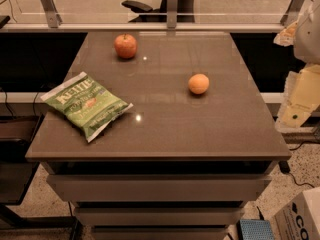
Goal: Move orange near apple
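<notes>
The small, smooth, round orange [198, 83] is sitting on the glossy brown square tabletop [165, 129], right of centre. Its skin is showing a uniform bright orange colour, with no stem visible, and it is casting a faint shadow on the surface beneath it. The round reddish-orange apple [125, 45], with a dark stem poking from a dimple on top, is standing near the far edge of the table, towards the left. It is looking slightly larger than the orange, and the two fruits are lying well apart, with bare tabletop between them.

A crinkled green plastic chip bag with white lettering [86, 104] is lying flat near the left edge, with one corner jutting past the table's side.

The cream-coloured gripper [300, 96] is hanging off the right side of the table, at the frame's right edge, apart from the orange and touching neither fruit. It is spread wide.
</notes>
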You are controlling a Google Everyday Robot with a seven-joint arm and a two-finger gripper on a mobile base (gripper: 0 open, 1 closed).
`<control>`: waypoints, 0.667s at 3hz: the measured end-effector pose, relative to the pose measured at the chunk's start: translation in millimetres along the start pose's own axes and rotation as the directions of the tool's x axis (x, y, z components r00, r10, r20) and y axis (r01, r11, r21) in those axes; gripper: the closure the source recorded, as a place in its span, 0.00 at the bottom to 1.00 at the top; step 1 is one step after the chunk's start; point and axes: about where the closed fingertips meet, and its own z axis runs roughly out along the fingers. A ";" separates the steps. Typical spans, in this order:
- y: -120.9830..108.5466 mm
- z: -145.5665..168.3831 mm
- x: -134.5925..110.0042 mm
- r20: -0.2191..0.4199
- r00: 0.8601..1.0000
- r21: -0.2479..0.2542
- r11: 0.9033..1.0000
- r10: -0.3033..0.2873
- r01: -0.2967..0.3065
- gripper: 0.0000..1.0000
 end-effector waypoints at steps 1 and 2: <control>-0.4 -1.6 -1.2 0.004 1.000 0.010 1.000 0.000 0.000 0.00; -7.3 5.0 -7.9 0.038 0.999 0.030 1.000 0.004 -0.006 0.00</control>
